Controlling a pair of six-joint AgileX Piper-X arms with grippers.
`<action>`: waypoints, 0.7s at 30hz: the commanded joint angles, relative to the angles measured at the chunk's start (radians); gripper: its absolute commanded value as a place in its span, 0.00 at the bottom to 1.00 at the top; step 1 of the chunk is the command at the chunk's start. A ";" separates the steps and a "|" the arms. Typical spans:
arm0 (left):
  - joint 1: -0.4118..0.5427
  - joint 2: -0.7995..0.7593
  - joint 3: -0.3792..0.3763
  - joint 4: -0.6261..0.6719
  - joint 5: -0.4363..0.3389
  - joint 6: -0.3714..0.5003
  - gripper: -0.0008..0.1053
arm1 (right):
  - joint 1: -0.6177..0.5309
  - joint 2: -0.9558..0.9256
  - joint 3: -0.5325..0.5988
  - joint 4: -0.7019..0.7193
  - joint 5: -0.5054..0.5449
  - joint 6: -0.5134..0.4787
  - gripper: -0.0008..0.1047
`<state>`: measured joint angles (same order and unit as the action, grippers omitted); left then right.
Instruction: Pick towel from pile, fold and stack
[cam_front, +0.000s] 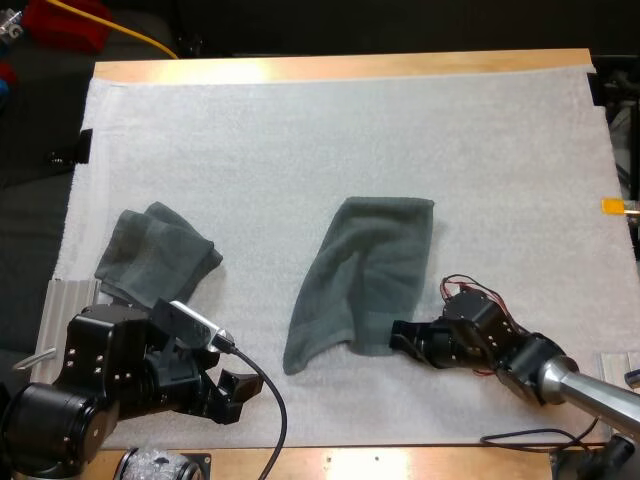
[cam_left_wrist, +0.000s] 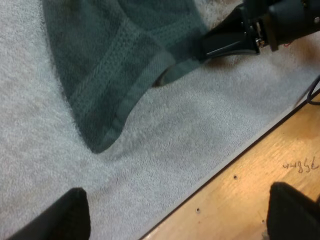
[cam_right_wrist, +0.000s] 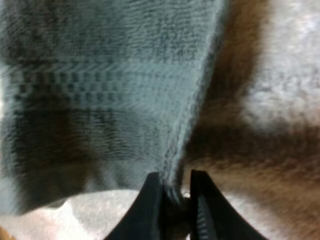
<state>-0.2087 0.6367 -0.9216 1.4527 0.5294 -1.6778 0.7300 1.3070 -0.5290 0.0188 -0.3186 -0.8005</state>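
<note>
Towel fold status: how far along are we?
Done: one spread towel lies at the middle of the mat, apart from the crumpled towel. In hand: right gripper is shut on the spread towel's near edge; left gripper is open over bare mat, touching nothing. Remaining: the fold itself, then stacking; the towel lies rumpled, not neatly folded.

light: bright, even over mat (cam_front: 300, 140)
glare: tabletop (cam_front: 265, 70) far edge
shadow: dark beside towel (cam_right_wrist: 100, 90) edge, right wrist view

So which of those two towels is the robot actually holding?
The spread-out towel at the middle of the mat: the right gripper pinches its near edge. The bunched towel at the left is in no gripper.
</note>
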 joint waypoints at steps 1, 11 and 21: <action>-0.004 -0.001 -0.007 0.002 0.006 0.016 0.66 | -0.002 -0.039 0.006 0.036 0.016 -0.045 0.02; -0.004 -0.001 -0.007 -0.015 0.006 0.022 0.66 | -0.002 -0.197 0.006 0.387 0.161 -0.181 0.02; -0.004 0.027 -0.003 -0.045 0.038 0.022 0.66 | -0.002 -0.228 0.006 0.618 0.284 -0.245 0.02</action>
<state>-0.2087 0.6568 -0.9216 1.4123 0.5567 -1.6624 0.7300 1.0838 -0.5290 0.5961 -0.0510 -1.0341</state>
